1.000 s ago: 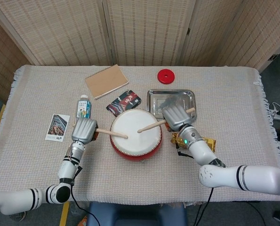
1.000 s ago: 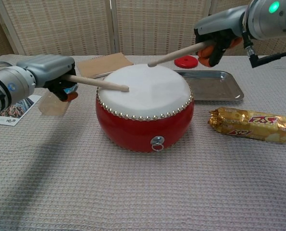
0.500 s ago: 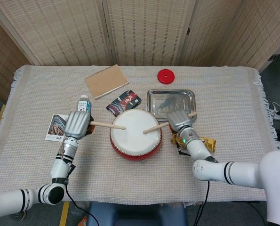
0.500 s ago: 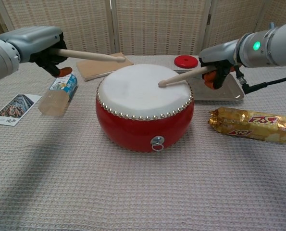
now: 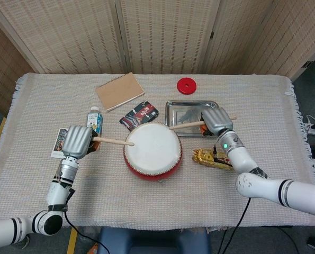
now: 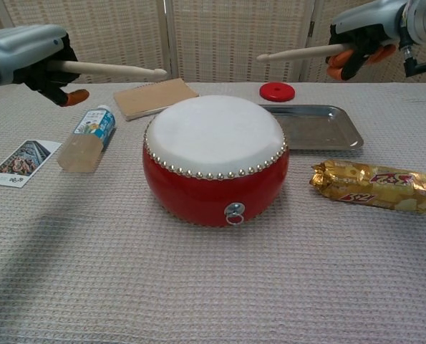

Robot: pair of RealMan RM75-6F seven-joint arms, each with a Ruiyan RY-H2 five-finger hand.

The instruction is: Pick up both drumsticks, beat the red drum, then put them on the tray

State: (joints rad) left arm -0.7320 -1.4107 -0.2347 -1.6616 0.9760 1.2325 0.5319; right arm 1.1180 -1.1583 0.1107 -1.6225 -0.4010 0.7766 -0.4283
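Woven tablecloth point(image 6: 198, 287); red drum point(image 6: 215, 159), white skin, studs; each hand grips wood drumstick, both raised.

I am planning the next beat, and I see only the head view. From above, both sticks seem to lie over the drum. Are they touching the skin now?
Observer: No. In the chest view the left hand holds the left stick about level, in the air, clearly above the drum.
Operator: And the other one?
Observer: The right hand holds the right stick raised too, well clear of the skin and high above the tray.
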